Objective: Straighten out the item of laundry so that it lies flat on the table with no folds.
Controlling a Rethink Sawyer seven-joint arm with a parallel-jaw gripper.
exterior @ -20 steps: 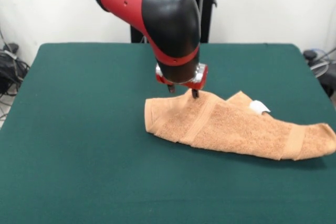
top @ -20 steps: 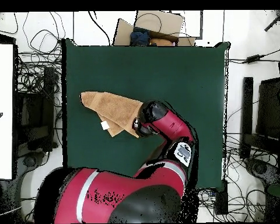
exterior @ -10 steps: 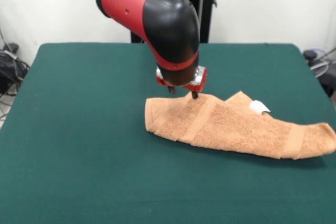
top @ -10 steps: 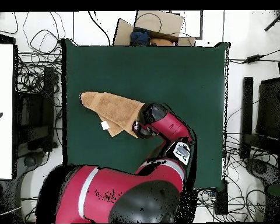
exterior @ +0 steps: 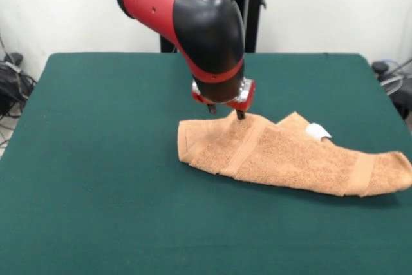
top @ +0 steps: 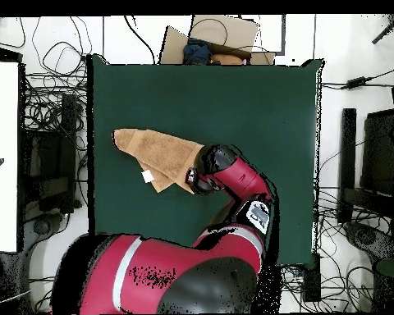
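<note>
Green table (exterior: 96, 178) bears a folded tan towel (exterior: 290, 156); the open jaws are at its raised far edge.

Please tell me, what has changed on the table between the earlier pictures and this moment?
Almost nothing. The gripper dipped slightly half a second ago and has come back up a little, still at the far edge of the towel, where the cloth peaks slightly. The towel keeps the same folded, elongated shape, with its white tag in the same place on the table.
</note>
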